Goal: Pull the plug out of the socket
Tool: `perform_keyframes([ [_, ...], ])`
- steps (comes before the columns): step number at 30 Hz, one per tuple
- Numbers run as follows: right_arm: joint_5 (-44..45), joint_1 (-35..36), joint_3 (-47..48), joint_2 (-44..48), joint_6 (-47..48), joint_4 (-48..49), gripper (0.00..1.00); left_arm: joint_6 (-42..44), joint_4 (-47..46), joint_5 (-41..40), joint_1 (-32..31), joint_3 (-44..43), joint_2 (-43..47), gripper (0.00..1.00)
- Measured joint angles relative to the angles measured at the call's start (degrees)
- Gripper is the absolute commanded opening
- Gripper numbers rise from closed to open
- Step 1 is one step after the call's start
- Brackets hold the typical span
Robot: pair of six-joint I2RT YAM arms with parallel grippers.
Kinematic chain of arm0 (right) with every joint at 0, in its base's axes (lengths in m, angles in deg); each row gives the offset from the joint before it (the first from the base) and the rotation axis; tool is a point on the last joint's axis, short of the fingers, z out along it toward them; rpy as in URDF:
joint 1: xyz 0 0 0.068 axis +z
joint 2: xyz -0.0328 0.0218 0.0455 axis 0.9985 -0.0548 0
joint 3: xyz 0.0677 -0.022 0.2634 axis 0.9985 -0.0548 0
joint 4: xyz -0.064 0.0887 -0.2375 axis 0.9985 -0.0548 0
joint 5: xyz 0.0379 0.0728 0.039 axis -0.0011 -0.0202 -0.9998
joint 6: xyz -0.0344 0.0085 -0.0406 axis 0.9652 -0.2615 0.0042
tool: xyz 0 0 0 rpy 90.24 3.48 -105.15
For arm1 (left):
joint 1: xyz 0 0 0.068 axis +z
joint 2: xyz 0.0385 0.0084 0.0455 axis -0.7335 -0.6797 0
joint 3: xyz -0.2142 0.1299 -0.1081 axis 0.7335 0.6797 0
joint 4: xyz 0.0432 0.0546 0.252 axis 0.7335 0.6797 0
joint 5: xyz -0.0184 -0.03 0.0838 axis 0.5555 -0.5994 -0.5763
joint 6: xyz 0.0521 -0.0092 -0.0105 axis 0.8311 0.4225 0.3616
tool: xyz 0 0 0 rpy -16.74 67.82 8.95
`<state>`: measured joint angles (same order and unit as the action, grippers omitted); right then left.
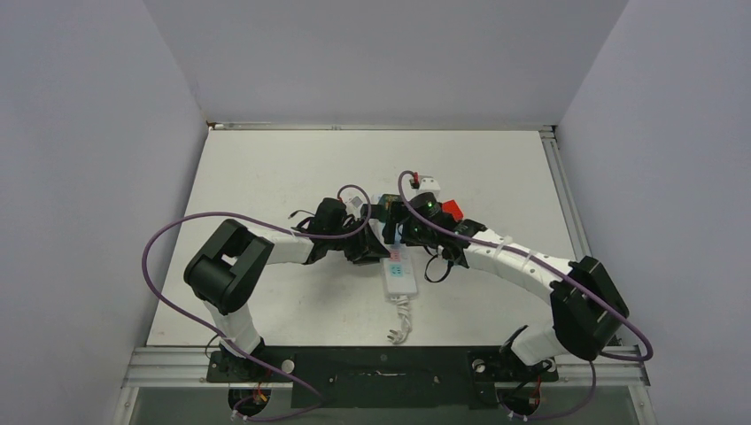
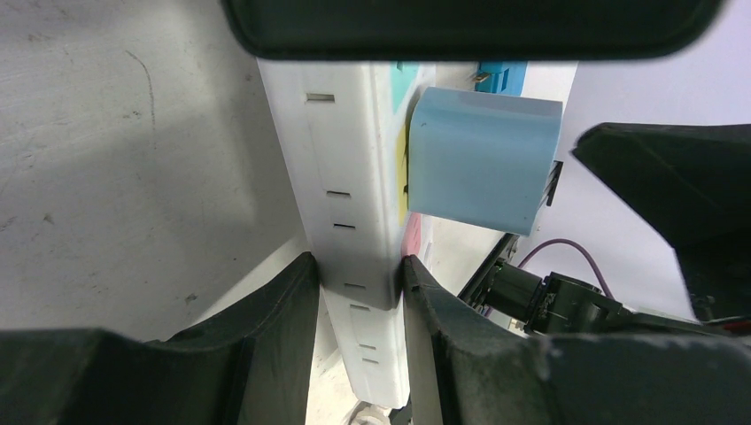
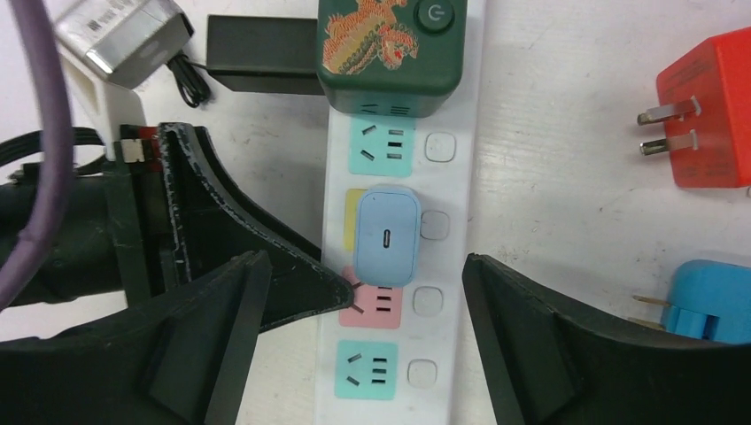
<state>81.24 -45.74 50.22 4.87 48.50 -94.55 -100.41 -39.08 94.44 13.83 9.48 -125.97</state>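
The socket, a long white power strip [image 3: 453, 221] with pastel outlets, lies on the table [image 1: 292, 168]; it also shows in the top view [image 1: 398, 276]. A light blue plug [image 3: 387, 235] sits in its yellow outlet, and shows from the side in the left wrist view [image 2: 483, 159]. A dark green plug with a dragon print [image 3: 390, 44] sits in the end outlet. My left gripper [image 2: 359, 274] is shut on the strip's body [image 2: 350, 168], one finger [image 3: 266, 257] over the pink outlet's edge. My right gripper [image 3: 365, 266] is open above the strip, straddling it just below the blue plug.
A loose red plug [image 3: 708, 115] and a loose blue plug [image 3: 708, 301] lie right of the strip. A silver adapter [image 3: 120, 35] and a black block [image 3: 261, 53] lie at its far left. The strip's short cord [image 1: 403, 323] runs toward the near edge.
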Motion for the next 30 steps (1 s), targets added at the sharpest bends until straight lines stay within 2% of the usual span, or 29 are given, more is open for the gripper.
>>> perform_keyframes([
  [2,0.81,0.85,0.50,-1.95,-0.13,-0.04,0.78,0.00,0.00,0.00,0.00,0.00,0.00,0.00],
  [8,2.19,1.40,1.64,-5.44,-0.44,-0.87,0.62,0.00,0.02,0.00,0.00,0.00,0.00,0.00],
  [17,3.72,1.60,2.91,-7.89,-0.48,-1.20,0.48,0.02,0.02,-0.02,0.00,0.00,0.00,0.00],
  [21,4.39,1.77,3.39,-8.20,-0.46,-1.38,0.43,0.04,0.04,-0.02,0.00,-0.02,0.00,0.00],
  [29,4.98,2.38,3.89,-9.99,-0.24,-1.40,0.42,0.26,0.09,-0.09,0.00,-0.02,0.00,0.00],
  [30,5.11,2.49,3.93,-10.23,-0.24,-1.49,0.39,0.26,0.11,-0.09,0.00,-0.02,0.00,0.00],
])
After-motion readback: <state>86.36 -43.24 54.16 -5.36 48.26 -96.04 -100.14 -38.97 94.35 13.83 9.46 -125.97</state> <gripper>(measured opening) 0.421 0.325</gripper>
